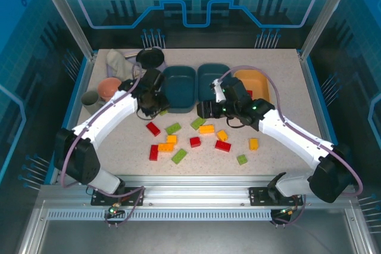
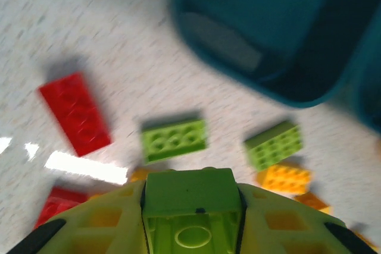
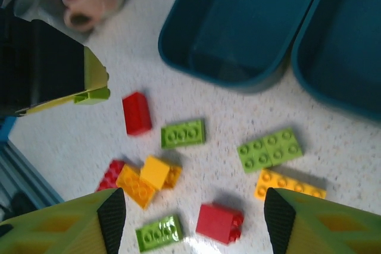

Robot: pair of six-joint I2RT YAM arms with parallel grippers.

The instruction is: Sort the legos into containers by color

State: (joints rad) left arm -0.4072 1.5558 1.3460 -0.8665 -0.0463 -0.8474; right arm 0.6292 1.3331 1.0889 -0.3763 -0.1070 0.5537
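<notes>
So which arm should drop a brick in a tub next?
Left. The left gripper holds a green brick right beside the dark teal tub. The right gripper is open and empty above the loose bricks, so it would need to pick one up first.

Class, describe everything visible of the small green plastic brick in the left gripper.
The small green plastic brick is glossy lime and blocky; the face towards the wrist camera is hollow with a round tube. The left gripper is shut on it, a yellow-green finger pressing each side. It is near a dark teal plastic tub, over the speckled table; it does not touch the table.
</notes>
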